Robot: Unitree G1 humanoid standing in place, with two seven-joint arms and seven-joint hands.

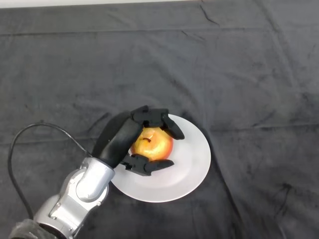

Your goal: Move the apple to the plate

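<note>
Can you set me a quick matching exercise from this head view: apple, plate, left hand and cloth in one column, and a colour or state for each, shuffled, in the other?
Things:
1. apple
2. plate
3. left hand
4. cloth

Descriptions:
A. dark and wrinkled, covering the table
B. white and round, lying on the cloth
C. yellow-red, over the plate between black fingers
D. black, curled round the fruit

Pairs: 1-C, 2-B, 3-D, 4-A
</note>
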